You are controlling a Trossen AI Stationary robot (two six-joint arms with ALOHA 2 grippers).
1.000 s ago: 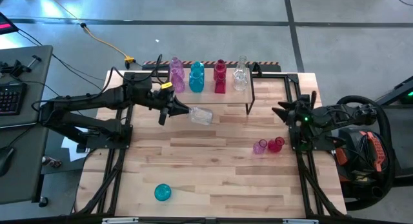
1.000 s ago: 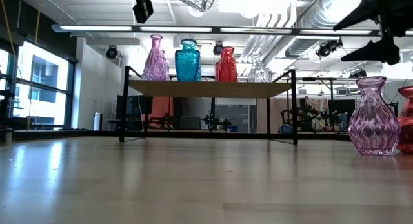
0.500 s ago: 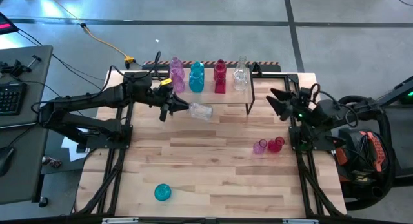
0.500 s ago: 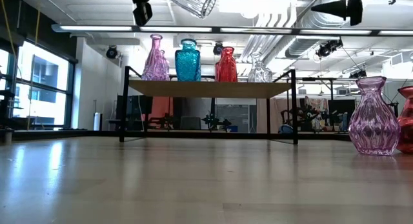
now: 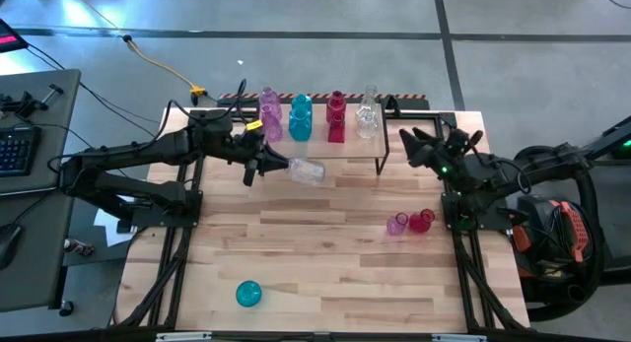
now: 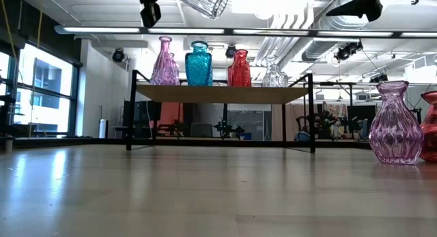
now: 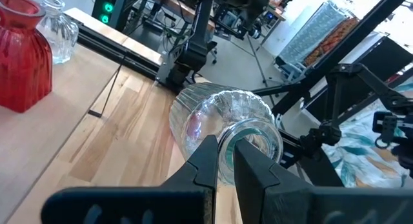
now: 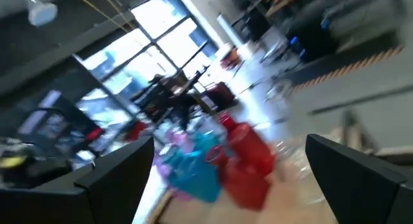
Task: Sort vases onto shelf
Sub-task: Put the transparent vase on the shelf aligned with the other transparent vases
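An open-plan robotics lab: exposed ceiling ducts (image 6: 311, 32), tall windows (image 6: 41, 87), a polished concrete floor (image 5: 296, 27) and a keyboard (image 5: 18, 150) on a side desk.

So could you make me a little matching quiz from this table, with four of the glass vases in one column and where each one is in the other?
Things:
1. clear ribbed glass vase
2. round teal glass vase
3. tall teal glass bottle vase
4. small pink glass vase

Places:
A. standing on the shelf
B. alone near the table's front edge
C. held in the air by the left gripper
D. on the tabletop beside a red vase

Pairs: 1-C, 2-B, 3-A, 4-D
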